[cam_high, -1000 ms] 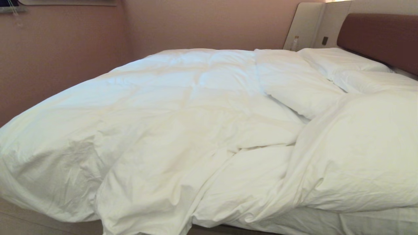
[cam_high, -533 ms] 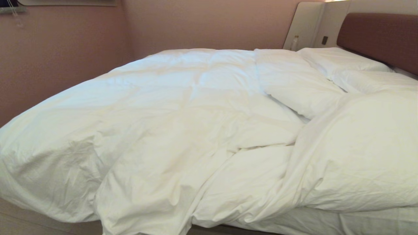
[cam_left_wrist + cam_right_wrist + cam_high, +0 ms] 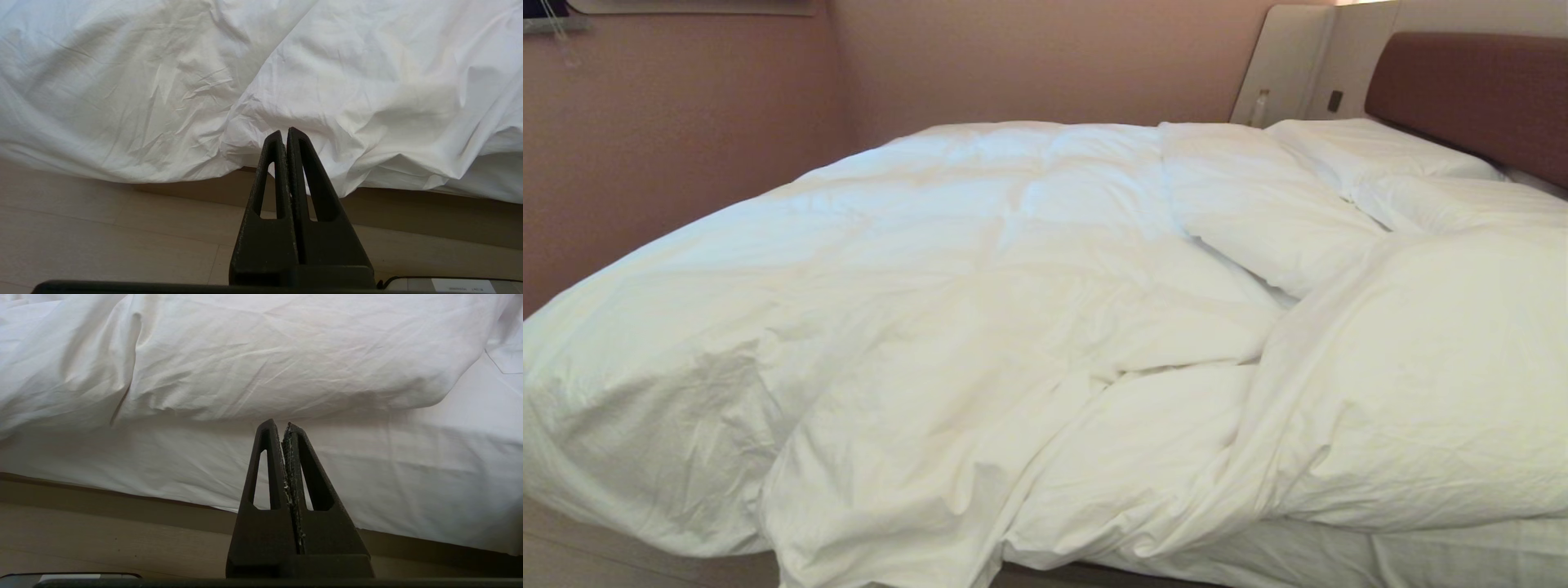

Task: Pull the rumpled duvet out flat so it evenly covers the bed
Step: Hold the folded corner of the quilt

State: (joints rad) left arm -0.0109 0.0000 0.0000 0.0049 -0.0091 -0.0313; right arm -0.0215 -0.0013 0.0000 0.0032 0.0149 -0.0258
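Observation:
The puffy white duvet lies rumpled over the bed, bunched and folded back near the front right and hanging off the near left side. Both arms are out of the head view. In the left wrist view my left gripper is shut with nothing in it, low over the floor and short of the duvet's hanging edge. My right gripper is also shut and empty, facing the sheeted mattress side under the duvet's fold.
Two white pillows lie by the brown headboard at the back right. A pinkish wall runs close along the bed's far left. Light wood floor lies between me and the bed base.

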